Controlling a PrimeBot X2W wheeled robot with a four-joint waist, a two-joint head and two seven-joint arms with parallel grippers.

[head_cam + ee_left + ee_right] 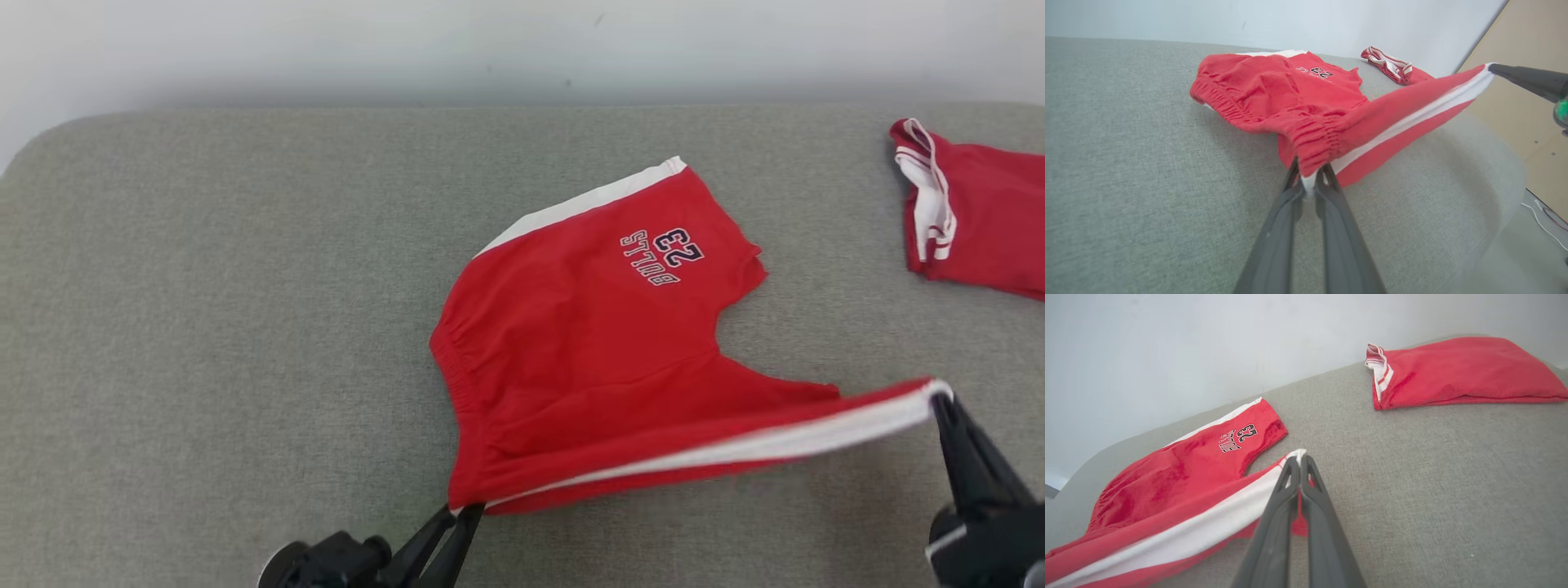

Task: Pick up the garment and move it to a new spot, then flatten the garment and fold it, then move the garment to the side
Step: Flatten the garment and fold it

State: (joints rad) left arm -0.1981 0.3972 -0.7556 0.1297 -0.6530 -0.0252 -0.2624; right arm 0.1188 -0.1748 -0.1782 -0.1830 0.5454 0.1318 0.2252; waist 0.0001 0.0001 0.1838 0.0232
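Here the grey padded surface (204,327) bears the red Bulls shorts (571,343) mid-frame: soft, light and limp, likely best held at seamed corners. The left gripper (463,511), bottom centre, is clamped on the waistband corner; the right gripper (939,399), lower right, pinches the white-striped leg hem.

My left gripper (464,513) is at the near edge, left of centre. Its two dark fingers point away and slightly right, pinched together on the waistband corner of the red shorts (588,359). My right gripper (940,402) is at the near right, fingers slanting up and left, pressed tight on the leg hem. The two grippers are well apart.
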